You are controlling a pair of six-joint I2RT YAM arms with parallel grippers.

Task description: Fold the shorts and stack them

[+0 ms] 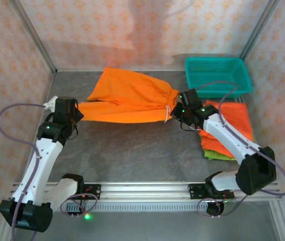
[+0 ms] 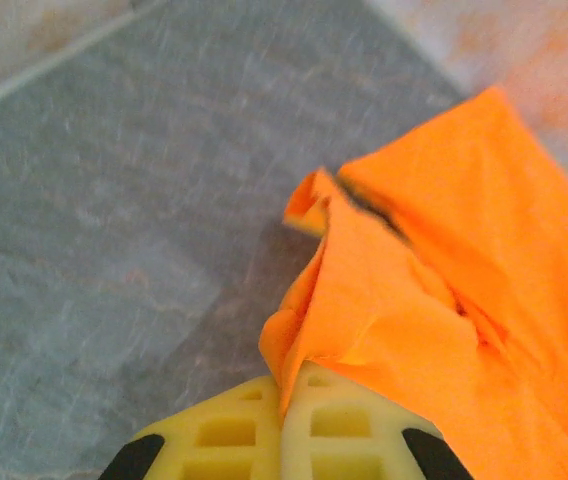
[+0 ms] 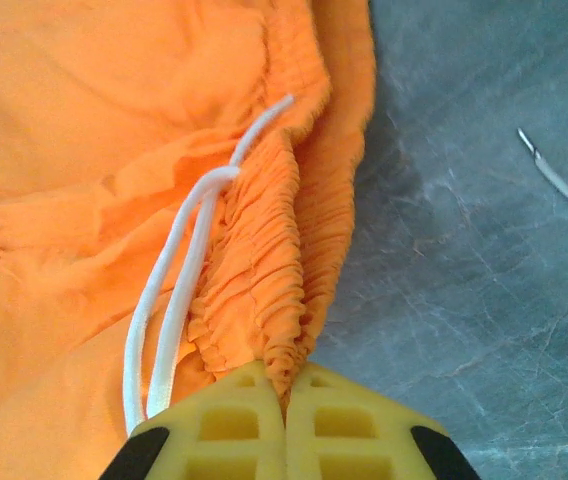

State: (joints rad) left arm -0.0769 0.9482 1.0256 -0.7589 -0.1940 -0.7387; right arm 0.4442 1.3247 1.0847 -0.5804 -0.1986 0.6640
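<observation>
One pair of orange shorts is stretched over the far middle of the table, between the two grippers. The left gripper is closed on a leg hem at the left end of the cloth. In the left wrist view its yellow fingers meet, with a fold of orange cloth pinched between them. The right gripper is closed on the gathered waist at the right end. In the right wrist view the elastic band goes down between the tips, and the white drawstring hangs just beside them. Near the right edge there is a stack of folded shorts, orange on top and a green pair at the bottom, partly under the right arm. A teal basket stands in the far right corner, just behind the stack.
</observation>
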